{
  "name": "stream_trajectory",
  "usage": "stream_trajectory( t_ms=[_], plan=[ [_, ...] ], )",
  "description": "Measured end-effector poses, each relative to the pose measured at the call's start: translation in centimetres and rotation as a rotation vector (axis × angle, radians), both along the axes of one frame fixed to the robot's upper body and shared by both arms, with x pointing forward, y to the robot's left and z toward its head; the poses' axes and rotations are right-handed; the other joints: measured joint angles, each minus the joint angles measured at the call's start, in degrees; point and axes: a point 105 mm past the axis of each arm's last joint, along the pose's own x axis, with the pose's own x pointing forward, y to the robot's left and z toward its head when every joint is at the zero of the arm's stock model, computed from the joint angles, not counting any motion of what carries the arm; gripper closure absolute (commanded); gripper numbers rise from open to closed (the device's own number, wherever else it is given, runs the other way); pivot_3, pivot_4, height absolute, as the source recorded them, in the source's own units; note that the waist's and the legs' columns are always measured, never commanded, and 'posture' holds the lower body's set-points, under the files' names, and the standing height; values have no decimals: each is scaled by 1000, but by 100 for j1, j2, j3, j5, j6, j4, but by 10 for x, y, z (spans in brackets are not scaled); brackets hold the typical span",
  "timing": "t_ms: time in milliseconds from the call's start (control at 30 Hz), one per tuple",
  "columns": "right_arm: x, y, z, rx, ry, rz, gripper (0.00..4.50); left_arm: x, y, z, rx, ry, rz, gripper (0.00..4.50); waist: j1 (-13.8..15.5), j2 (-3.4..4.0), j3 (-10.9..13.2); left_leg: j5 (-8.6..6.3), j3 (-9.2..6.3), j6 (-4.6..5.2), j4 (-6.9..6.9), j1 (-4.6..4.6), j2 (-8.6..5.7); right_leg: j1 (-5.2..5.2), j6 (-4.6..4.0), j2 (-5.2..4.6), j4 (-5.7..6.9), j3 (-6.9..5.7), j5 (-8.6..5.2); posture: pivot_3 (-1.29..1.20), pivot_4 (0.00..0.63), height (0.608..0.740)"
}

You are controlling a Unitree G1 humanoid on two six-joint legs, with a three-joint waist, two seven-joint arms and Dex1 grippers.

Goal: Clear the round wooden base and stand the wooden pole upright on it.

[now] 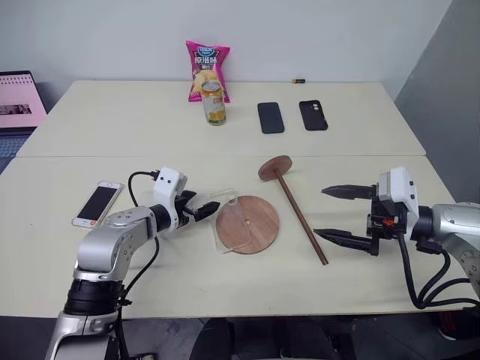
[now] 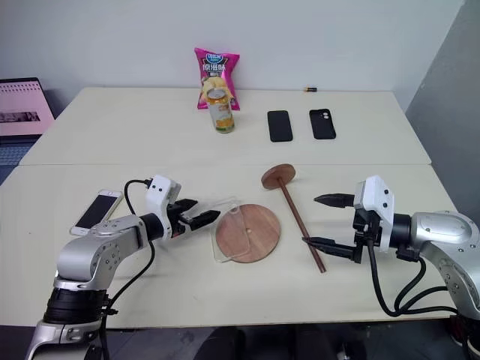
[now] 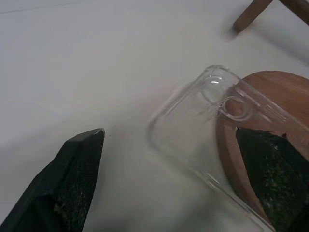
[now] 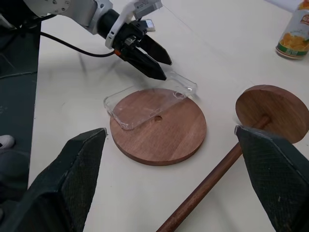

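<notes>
The round wooden base (image 1: 251,225) lies flat on the near table with a clear phone case (image 1: 223,219) resting across its left part. My left gripper (image 1: 208,208) is open just left of the case, its fingers on either side of the case's far left corner. The wooden pole (image 1: 298,216) lies flat to the right of the base, its fixed disc (image 1: 275,168) at the far end. Open too, my right gripper (image 1: 320,211) hovers just right of the pole's near half, empty.
A white phone (image 1: 97,202) lies at the left of the near table. On the far table stand a can (image 1: 214,103) and a pink snack bag (image 1: 208,66), with two black phones (image 1: 271,117) (image 1: 313,115) beside them. A laptop (image 1: 19,101) sits at far left.
</notes>
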Motion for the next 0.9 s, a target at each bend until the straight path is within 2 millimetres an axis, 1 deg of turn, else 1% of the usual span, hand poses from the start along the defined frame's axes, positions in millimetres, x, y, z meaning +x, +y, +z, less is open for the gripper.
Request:
stream_trajectory(
  t_ms=[67, 100, 133, 167, 200, 367, 467, 500, 533, 567, 767, 800, 900],
  plan=[
    [-1, 0, -2, -1, 9, 2, 29, 3, 0, -3, 10, 5, -6, 0, -1, 0, 0, -1, 2, 1, 0, 0, 0, 0, 0, 0, 0, 2, 0, 0, 150, 740],
    [-2, -1, -3, -2, 15, 4, 0, 4, 0, -4, 17, 13, -11, 361, -1, 0, 0, 1, 1, -2, 0, -2, 0, -1, 0, 0, -2, 2, 0, 0, 150, 740],
    [-3, -1, -4, -5, 25, 13, 0, 5, 0, -6, 27, 20, -23, 428, -1, 0, 0, 2, 1, -4, 0, -3, 0, -1, 0, 0, -2, 1, 0, 0, 150, 740],
    [-5, -1, -4, -9, 35, 23, 0, 5, -1, -6, 33, 18, -29, 604, -1, 0, 0, 2, 1, -4, 0, -3, 0, -1, 0, 0, -2, 1, 0, 0, 150, 740],
    [-8, -1, -5, -10, 47, 35, 0, 6, -3, -6, 33, 20, -45, 890, 0, 0, 0, 2, 1, -4, 0, -3, 0, -1, 0, 0, -2, 0, 0, 0, 150, 740],
    [-16, 3, -5, -24, 73, 84, 0, 7, -12, -8, 41, 26, -107, 1960, 0, -1, -1, 2, 1, -3, 2, -2, 0, -1, 0, 0, 0, 1, 0, 0, 150, 740],
    [-18, 4, -4, -22, 74, 92, 0, 8, -14, -8, 51, 18, -127, 2510, 1, -1, -1, 2, 0, -3, 2, -3, 0, -1, 0, 0, 0, 0, 0, 0, 150, 740],
    [-18, 4, -4, -20, 75, 92, 0, 9, -15, -8, 57, 13, -130, 2764, 1, -1, -1, 1, 0, -2, 3, -3, 0, -1, 0, 0, 0, 0, 0, 0, 150, 740],
    [-18, 5, -3, -19, 75, 92, 0, 10, -14, -8, 63, 8, -130, 2985, 0, -1, -1, 1, 0, -2, 3, -3, 0, -1, 0, -1, 0, 0, 0, 0, 150, 740],
    [-17, 5, -3, -19, 75, 90, 0, 10, -14, -8, 68, 4, -130, 3101, 0, -1, -1, 1, 0, -2, 3, -3, 0, -1, 0, 0, 0, 0, 0, 0, 150, 740],
    [-16, 6, 0, -20, 60, 92, 0, 13, -13, -7, 100, -28, -129, 4324, 0, -1, -1, 2, 0, -4, 3, -3, 0, -1, 0, -1, 0, 0, 0, 0, 150, 740],
    [-16, 6, 1, -21, 56, 93, 0, 13, -13, -7, 99, -31, -130, 4417, 1, -1, -1, 2, -1, -3, 3, -3, 0, -1, 0, 0, 0, -1, 0, 0, 150, 740],
    [-16, 8, 1, -22, 57, 101, 0, 13, -14, -5, 94, -37, -132, 4417, 0, -1, -1, 2, -1, -4, 3, -5, 0, -1, 0, 0, 0, -1, 0, 0, 150, 740]
  ],
)
